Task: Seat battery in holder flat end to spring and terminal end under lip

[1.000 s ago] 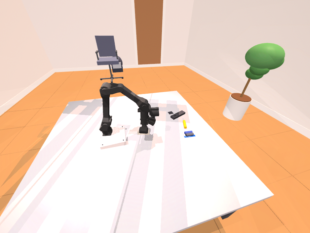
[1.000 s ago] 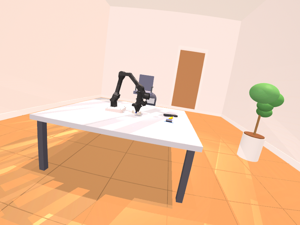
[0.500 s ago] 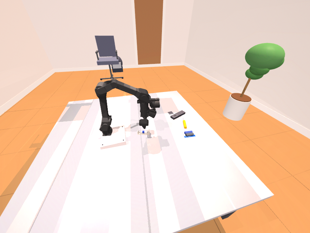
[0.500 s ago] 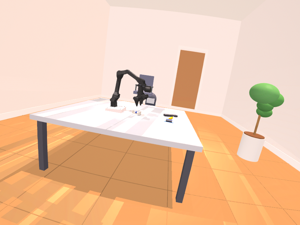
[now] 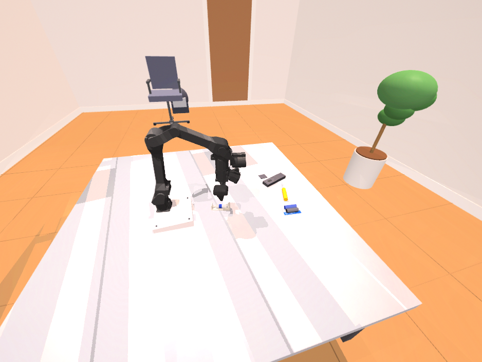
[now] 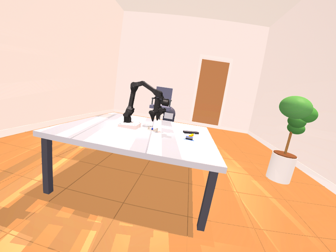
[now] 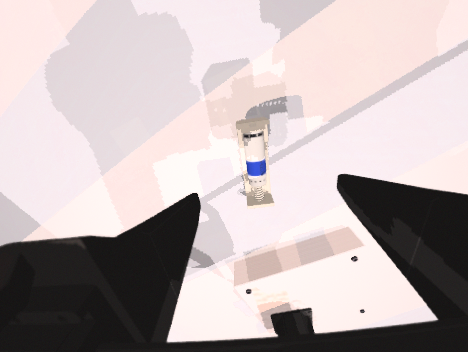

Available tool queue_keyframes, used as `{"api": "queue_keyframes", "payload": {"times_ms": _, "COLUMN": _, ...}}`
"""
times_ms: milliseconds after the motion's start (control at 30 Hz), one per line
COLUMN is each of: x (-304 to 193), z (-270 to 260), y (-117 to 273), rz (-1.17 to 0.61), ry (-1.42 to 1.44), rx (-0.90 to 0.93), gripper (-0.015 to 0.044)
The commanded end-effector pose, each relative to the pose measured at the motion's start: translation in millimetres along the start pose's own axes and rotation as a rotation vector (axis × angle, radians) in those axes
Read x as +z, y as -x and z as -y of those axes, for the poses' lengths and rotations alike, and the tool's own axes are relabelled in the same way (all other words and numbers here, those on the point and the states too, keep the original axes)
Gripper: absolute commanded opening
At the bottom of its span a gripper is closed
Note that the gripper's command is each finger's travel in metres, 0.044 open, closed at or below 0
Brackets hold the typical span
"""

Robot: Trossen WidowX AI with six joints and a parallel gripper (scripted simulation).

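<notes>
The battery (image 5: pixel 220 205) (image 6: pixel 152 129) (image 7: pixel 256 167), white with a blue band, lies lengthwise in the beige holder (image 5: pixel 228 207) (image 6: pixel 156 130) (image 7: pixel 260 202). In the wrist view it looks straight between the side walls. Its lower end meets the coil spring (image 7: pixel 259 193), on the side toward the arm's base. Its dark-marked end is at the taller end wall (image 7: pixel 252 123); how far the terminal is under the lip is too small to tell. My gripper (image 5: pixel 221 199) (image 6: pixel 155 120) (image 7: pixel 266 190) is wide open and empty, above the holder, touching neither thing.
The arm's white base plate (image 5: pixel 174 220) (image 6: pixel 129 125) (image 7: pixel 320 285) is left of the holder in the top and exterior views. To the right are a dark remote (image 5: pixel 274 179) (image 6: pixel 191 132), a small dark cover (image 5: pixel 262 176), a yellow tool (image 5: pixel 284 194) and two cells (image 5: pixel 292 210) on a blue card.
</notes>
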State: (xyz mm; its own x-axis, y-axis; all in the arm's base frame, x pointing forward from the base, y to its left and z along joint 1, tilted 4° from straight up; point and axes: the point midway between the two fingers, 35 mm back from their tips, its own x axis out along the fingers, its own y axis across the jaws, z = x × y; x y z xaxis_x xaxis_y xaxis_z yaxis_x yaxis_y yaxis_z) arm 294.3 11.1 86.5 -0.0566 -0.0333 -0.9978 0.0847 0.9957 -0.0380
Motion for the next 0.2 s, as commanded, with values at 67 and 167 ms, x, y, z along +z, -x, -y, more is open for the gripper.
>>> {"api": "queue_keyframes", "payload": {"times_ms": 67, "x": -0.3, "z": -0.2, "y": 0.4, "rz": -0.001, "ry": -0.007, "rx": 0.002, "gripper": 0.0440}}
{"api": "queue_keyframes", "payload": {"times_ms": 167, "x": -0.3, "z": -0.2, "y": 0.4, "rz": -0.001, "ry": -0.007, "rx": 0.002, "gripper": 0.0440}}
